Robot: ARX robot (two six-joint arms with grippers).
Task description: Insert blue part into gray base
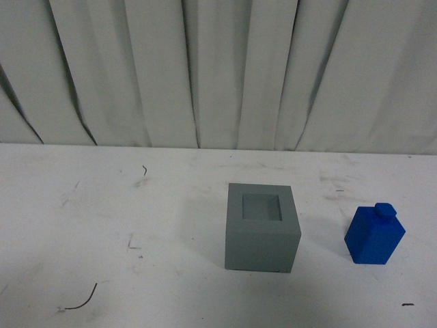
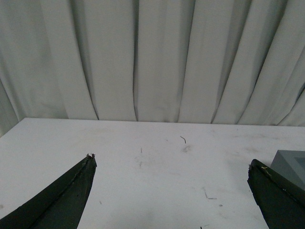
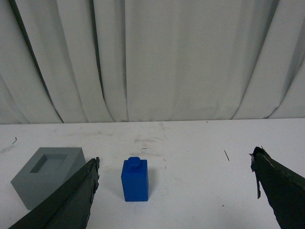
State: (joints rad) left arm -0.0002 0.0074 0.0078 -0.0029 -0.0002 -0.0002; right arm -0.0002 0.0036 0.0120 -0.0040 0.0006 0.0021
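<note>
The gray base [image 1: 262, 227] stands on the white table near the middle, its square recess facing up and empty. The blue part [image 1: 374, 234] stands upright to its right, knob on top, a short gap away. Neither arm shows in the front view. In the right wrist view my right gripper [image 3: 174, 164] is open and empty, with the blue part [image 3: 135, 180] ahead between its fingers, nearer one of them, and the gray base [image 3: 46, 175] beside it. In the left wrist view my left gripper [image 2: 171, 164] is open and empty over bare table; a corner of the gray base [image 2: 291, 164] shows by one finger.
A white pleated curtain [image 1: 218, 68] hangs behind the table's far edge. The table top [image 1: 102, 225] carries small dark scuffs and a thin dark thread [image 1: 78, 299] near the front left.
</note>
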